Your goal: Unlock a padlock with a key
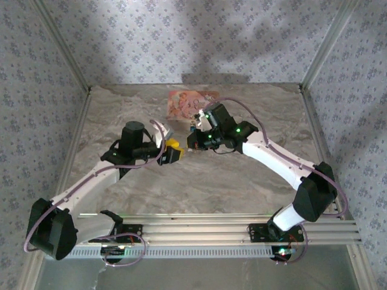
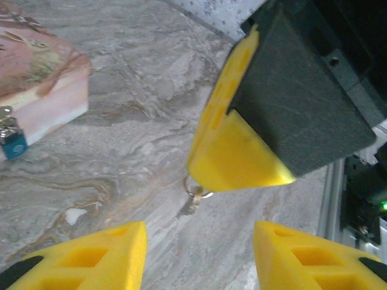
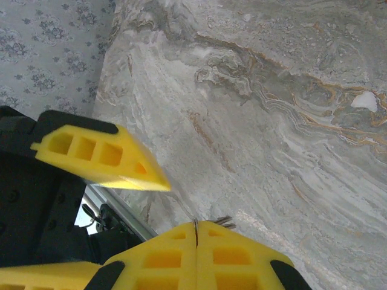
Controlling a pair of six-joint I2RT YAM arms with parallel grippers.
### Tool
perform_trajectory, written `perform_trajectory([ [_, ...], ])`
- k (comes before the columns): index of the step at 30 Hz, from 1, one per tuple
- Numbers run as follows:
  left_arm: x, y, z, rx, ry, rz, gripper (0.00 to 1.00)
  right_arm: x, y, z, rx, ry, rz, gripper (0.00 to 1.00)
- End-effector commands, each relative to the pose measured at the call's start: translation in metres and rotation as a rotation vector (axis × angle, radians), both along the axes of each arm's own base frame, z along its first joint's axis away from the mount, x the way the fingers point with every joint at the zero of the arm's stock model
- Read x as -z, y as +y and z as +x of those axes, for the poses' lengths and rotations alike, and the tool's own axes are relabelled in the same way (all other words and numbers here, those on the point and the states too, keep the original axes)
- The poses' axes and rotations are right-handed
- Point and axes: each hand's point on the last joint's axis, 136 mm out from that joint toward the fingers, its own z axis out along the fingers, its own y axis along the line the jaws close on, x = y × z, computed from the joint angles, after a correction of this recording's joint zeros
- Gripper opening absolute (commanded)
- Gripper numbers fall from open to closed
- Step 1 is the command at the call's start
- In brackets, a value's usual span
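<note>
1. A marble-patterned table stands between walls papered with a small floral print. A flat pink box lies toward its far edge.
2. The left arm reaches from its base inward to the table's middle, wrist turned toward the right arm.
3. The left gripper has its yellow fingers about half open, and it faces the other pincer closely.
4. The right arm bends in from the right edge, its wrist near the box.
5. The right gripper has its fingers pressed together on the key, which hangs below the tips above the marble.
6. The padlock, blue-bodied with a silvery top, hangs from the clasp on the pink box's side, well apart from the key.
</note>
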Motion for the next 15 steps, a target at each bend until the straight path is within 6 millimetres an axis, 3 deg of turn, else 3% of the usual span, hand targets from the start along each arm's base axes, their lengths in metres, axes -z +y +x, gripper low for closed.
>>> perform_trajectory([
  [1,-0.008,-0.008,-0.007,0.081,-0.017,-0.021,0.48,0.000,-0.001,-0.007,-0.014,0.010,-0.002,0.00],
  [8,-0.003,-0.014,-0.004,0.107,-0.019,0.036,0.38,0.004,-0.003,-0.010,-0.015,0.018,-0.010,0.00],
  [15,0.001,-0.026,0.001,0.118,-0.012,0.058,0.40,0.007,-0.003,-0.011,-0.016,0.024,-0.014,0.00],
])
